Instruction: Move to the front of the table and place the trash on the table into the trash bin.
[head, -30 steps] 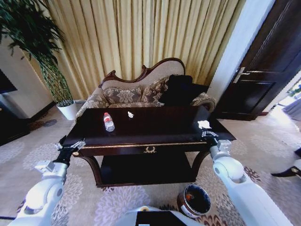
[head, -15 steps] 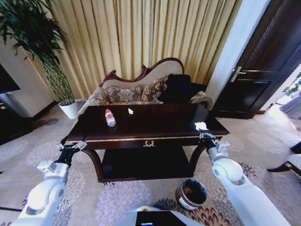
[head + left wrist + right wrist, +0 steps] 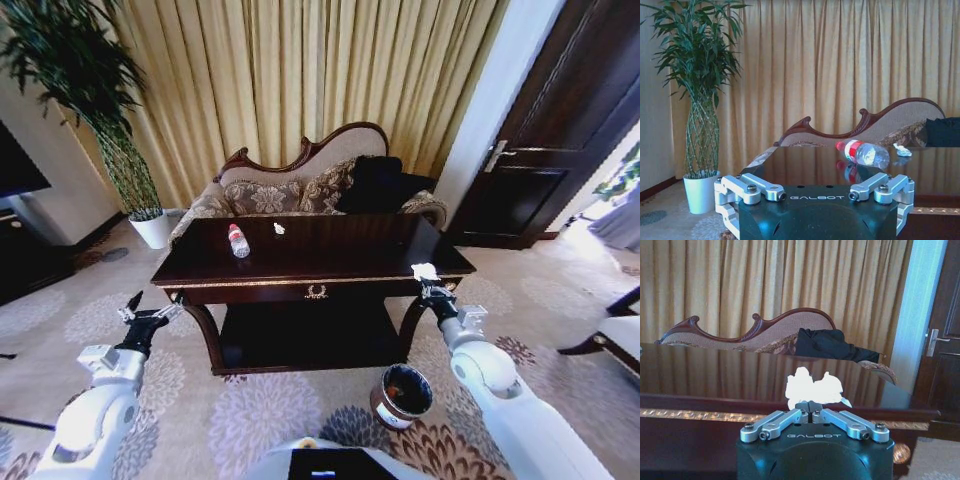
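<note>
White crumpled paper (image 3: 812, 386) is sitting pinched in the closed right gripper (image 3: 431, 291) off the table's (image 3: 330, 262) corner, the left gripper (image 3: 150, 312) is waiting open, and a weak pinch risks missing the bin (image 3: 401, 395).

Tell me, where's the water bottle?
In the head view the bottle lies on the table's far left part, beside a small paper scrap.

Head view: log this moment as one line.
left end effector: open, front-left of table | right end effector: shut on paper scrap at table edge | bottle, second scrap: on table | trash bin: floor
</note>
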